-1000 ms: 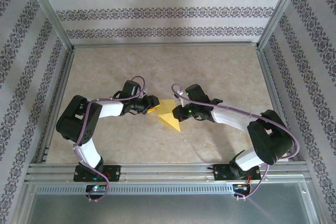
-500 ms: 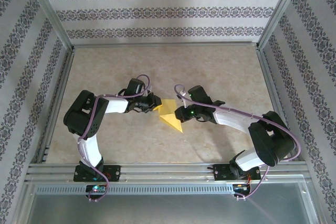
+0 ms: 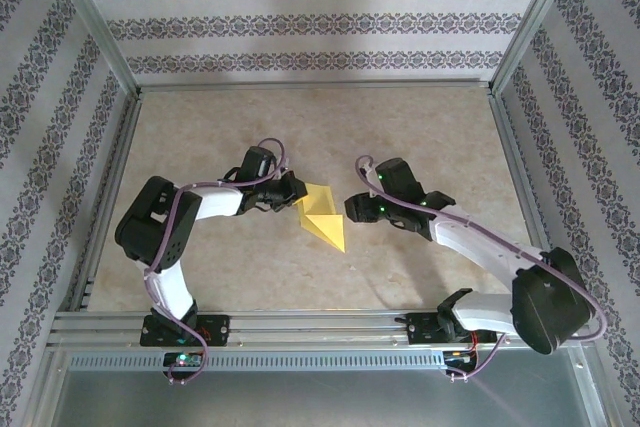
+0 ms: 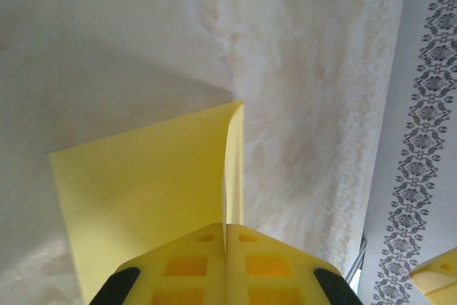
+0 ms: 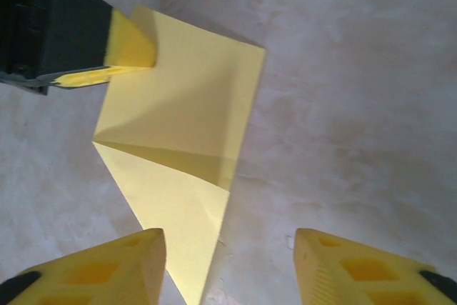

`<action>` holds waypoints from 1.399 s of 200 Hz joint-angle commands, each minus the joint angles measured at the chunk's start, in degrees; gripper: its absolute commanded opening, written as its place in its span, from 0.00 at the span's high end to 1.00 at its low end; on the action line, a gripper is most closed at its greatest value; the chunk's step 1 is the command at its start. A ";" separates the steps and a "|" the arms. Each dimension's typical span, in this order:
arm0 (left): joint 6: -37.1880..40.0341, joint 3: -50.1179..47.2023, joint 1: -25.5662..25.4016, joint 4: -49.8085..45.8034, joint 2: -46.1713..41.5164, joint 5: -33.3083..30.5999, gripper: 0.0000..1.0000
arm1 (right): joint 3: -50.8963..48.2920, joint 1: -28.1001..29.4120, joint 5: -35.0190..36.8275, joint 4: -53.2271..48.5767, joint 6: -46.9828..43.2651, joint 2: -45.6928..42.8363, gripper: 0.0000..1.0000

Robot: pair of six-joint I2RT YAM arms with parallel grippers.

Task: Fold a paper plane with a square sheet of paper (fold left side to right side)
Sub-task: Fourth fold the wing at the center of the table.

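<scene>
Pale marbled beige covers the tabletop [image 3: 420, 137], a smooth, faintly mottled surface boxed in by walls of white wallpaper [image 3: 300, 22] striped with grey-purple damask bands, with ribbed aluminium rails [image 3: 320, 322] along the 6 o'clock edge. Near the middle of the tabletop lies the square sheet of paper [image 3: 322, 219], thin, matte and plain yellow, already creased into a pointed outline whose sharp tip aims toward 5 o'clock. A crisp diagonal fold crosses it in the right wrist view [image 5: 186, 112], and the flap above that fold lifts slightly off the surface. The left pincer [image 3: 297, 199], at the paper's 10 o'clock corner, has its yellow waffle-textured pads pressed together [image 4: 226, 248] on the edge of that raised flap [image 4: 143, 191], pinching it. The right pincer [image 3: 352, 209], just beside the paper at 3 o'clock, is spread [image 5: 228, 262], its fingers [image 5: 107, 269] apart and holding nothing.
</scene>
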 commanded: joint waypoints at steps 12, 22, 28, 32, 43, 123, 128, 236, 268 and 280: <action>-1.47 -1.17 -0.83 0.40 -2.76 -2.28 1.00 | 3.87 2.25 9.94 -10.48 1.36 -4.07 0.40; -1.48 -1.47 -0.87 0.40 -3.20 -2.56 1.00 | 4.70 3.53 11.78 -12.44 2.20 -4.84 0.40; -1.56 -1.69 -0.88 0.40 -3.43 -2.77 1.00 | 5.23 4.48 13.07 -13.44 2.75 -5.13 0.39; -1.63 -1.84 -0.88 0.44 -3.55 -2.93 1.00 | 5.58 5.14 14.01 -14.35 3.10 -5.30 0.38; -1.89 -2.23 -0.92 0.74 -3.79 -3.09 1.00 | 6.72 7.55 17.21 -16.58 4.10 -5.50 0.36; -3.07 -2.45 -1.35 0.69 -4.88 -3.71 1.00 | 11.86 25.46 28.51 -20.31 9.49 6.76 0.51; -3.06 -2.43 -1.36 0.54 -4.89 -3.70 1.00 | 12.30 26.50 29.30 -20.14 9.64 8.16 0.51; -2.69 -2.17 -1.55 -0.65 -5.33 -4.11 1.00 | 23.52 34.01 39.84 -19.24 9.00 31.24 0.51; -2.45 -2.04 -1.51 -1.18 -5.25 -4.23 1.00 | 23.02 33.95 41.51 -18.81 9.11 32.89 0.53; -2.40 -1.94 -1.58 -1.26 -5.25 -4.23 1.00 | 22.64 33.97 41.89 -18.49 9.30 33.42 0.53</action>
